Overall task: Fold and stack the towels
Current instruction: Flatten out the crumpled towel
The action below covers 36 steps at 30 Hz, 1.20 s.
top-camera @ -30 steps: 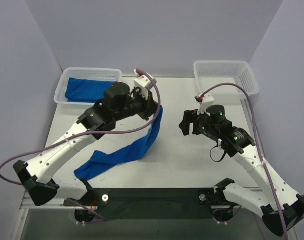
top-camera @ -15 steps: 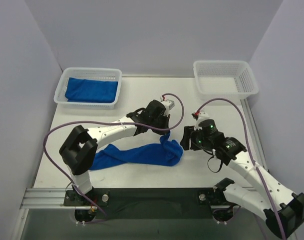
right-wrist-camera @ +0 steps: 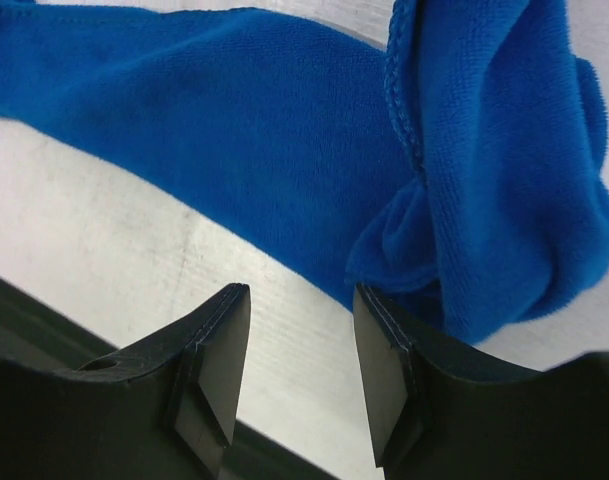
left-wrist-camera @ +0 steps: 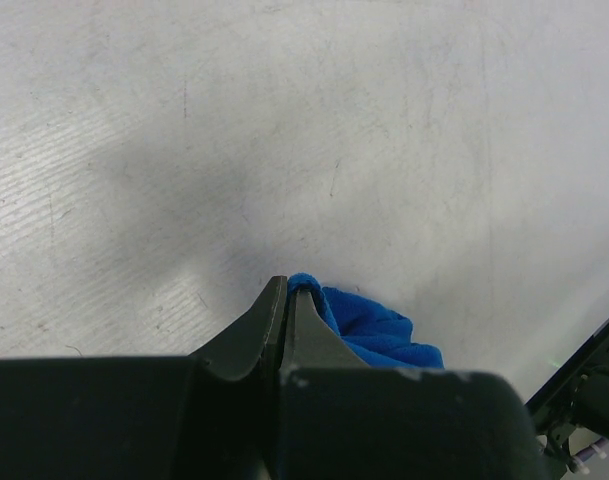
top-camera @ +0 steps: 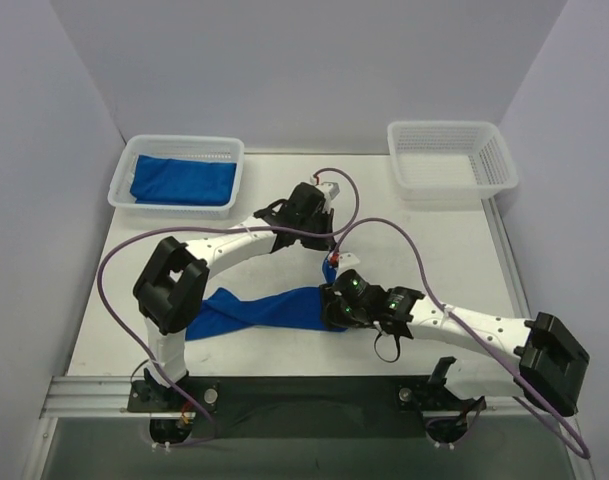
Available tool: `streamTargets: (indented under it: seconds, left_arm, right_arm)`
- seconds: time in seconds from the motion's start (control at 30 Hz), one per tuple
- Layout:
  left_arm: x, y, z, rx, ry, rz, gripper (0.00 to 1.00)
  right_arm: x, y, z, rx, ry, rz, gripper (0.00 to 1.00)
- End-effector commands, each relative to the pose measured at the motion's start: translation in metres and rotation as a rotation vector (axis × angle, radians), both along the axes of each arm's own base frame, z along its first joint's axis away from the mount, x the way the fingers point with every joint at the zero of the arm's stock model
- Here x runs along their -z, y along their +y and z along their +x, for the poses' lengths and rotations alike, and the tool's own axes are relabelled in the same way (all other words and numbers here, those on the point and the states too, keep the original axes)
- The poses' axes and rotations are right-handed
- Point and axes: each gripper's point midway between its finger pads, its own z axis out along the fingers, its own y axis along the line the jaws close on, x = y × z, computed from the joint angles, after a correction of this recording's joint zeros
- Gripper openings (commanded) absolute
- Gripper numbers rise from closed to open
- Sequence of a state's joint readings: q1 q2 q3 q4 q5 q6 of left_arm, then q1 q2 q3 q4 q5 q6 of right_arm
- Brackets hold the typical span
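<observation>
Left gripper [left-wrist-camera: 287,285] was clamped tight on an edge of the royal-blue terry towel [top-camera: 269,308]. The towel lay roped across the near middle of the pale grey table [top-camera: 454,240], with its right end bunched. Right gripper [right-wrist-camera: 301,295] was partly spread and gripped nothing, with bare table between its jaws and the bunch just beside. Risk: closing there would likely catch air or a doubled fold rather than a single corner, so the spread would come up twisted. A second blue towel [top-camera: 182,182] lay in the white mesh basket [top-camera: 121,175] at far left.

Left arm [top-camera: 234,248] and right arm [top-camera: 474,325]: white shells, black joints — a purple cable [top-camera: 101,280] loops along each, green lights [top-camera: 355,284] on the right wrist, fingers [right-wrist-camera: 212,360] matte black
</observation>
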<state>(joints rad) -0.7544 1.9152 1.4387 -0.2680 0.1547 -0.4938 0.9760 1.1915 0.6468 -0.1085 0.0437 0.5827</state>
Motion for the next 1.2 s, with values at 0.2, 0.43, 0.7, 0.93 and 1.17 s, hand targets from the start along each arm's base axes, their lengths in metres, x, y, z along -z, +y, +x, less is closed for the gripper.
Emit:
streamTargets:
  seconds: [0.2, 0.43, 0.7, 0.93, 1.17]
  left_arm:
    - [-0.025, -0.007, 0.011, 0.004, -0.027, -0.073, 0.0]
    - [-0.026, -0.004, 0.013, 0.0, -0.028, -0.076, 0.0]
    - [-0.027, -0.004, 0.017, -0.005, -0.02, -0.084, 0.0]
    - [-0.028, -0.002, 0.017, -0.005, -0.014, -0.079, 0.0]
    - [-0.029, 0.0, 0.015, 0.001, -0.015, -0.067, 0.0]
  right_arm:
    - [0.014, 0.003, 0.032, 0.237, -0.101, 0.02, 0.4]
    - [-0.007, -0.002, 0.011, 0.187, -0.147, -0.003, 0.41]
    - [0.012, -0.015, -0.009, 0.196, -0.096, -0.073, 0.41]
    - [0.024, -0.012, 0.0, 0.226, -0.106, -0.096, 0.38]
    - [0.032, -0.006, 0.008, 0.232, -0.104, -0.106, 0.35]
